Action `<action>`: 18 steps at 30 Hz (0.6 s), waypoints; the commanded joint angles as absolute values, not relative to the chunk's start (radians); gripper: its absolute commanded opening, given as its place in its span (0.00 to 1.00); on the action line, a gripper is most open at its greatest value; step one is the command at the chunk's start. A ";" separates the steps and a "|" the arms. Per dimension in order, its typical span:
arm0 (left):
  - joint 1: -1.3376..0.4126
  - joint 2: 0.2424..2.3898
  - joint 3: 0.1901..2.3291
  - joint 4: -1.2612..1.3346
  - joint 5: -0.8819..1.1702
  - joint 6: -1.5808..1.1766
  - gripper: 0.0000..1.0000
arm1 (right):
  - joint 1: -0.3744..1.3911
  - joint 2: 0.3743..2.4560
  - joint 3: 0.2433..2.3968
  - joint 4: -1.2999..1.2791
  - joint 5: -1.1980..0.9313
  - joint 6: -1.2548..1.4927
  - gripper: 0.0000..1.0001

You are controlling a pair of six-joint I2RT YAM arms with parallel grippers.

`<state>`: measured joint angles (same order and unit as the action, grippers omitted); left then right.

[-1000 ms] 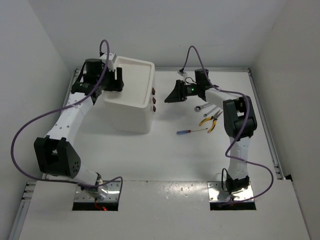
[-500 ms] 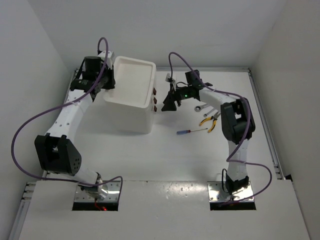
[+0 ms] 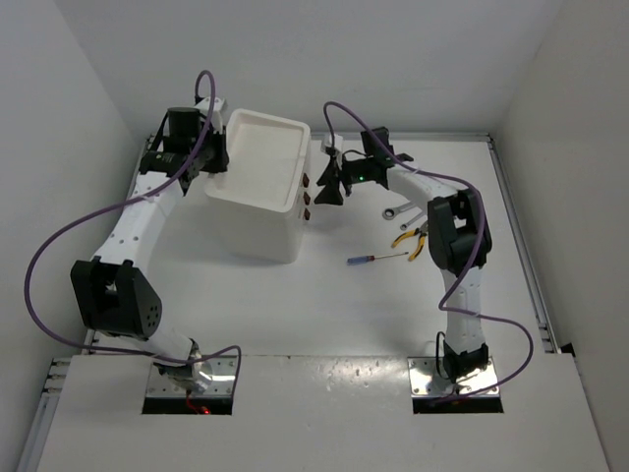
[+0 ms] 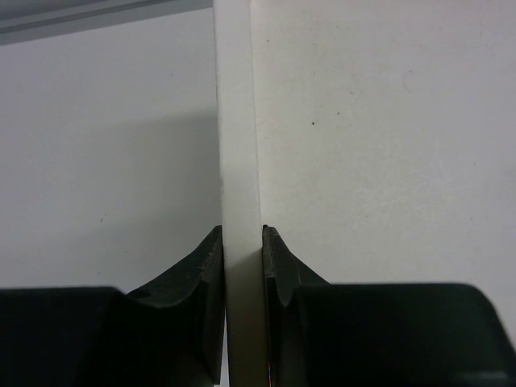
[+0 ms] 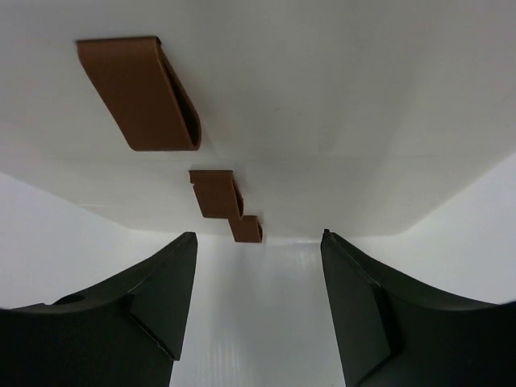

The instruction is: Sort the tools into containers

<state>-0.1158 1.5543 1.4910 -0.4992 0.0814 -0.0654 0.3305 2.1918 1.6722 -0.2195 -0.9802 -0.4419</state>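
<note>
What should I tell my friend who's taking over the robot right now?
Left claw: shut on the top rim of the white cabinet.
Right claw: open, empty, facing the brown drawer handles.
Screwdriver, yellow pliers and wrenches lie on the table, right of the cabinet.
Done: no tool sorted yet.
Left: probably pull a drawer open, then put the tools in.

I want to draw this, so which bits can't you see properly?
Inside the cabinet: every view, closed drawer fronts hide it.
Yellow pliers: top view, too small to see tips.
Farthest handle: right wrist view, partly behind the middle handle.
Screwdriver: top view, too thin to see its tip.
</note>
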 commanded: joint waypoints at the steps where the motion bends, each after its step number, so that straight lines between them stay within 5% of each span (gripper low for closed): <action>1: -0.140 1.611 1.471 -0.615 0.178 -0.055 0.06 | 0.344 2.181 1.715 -0.216 -1.058 -0.499 0.63; 18: -0.121 1.620 1.453 -0.615 0.178 -0.055 0.05 | 0.419 2.181 1.724 -0.183 -1.011 -0.422 0.62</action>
<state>-0.1116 1.5581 1.4944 -0.4995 0.0910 -0.0639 0.3973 2.1918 1.6779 -0.2653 -0.9955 -0.4366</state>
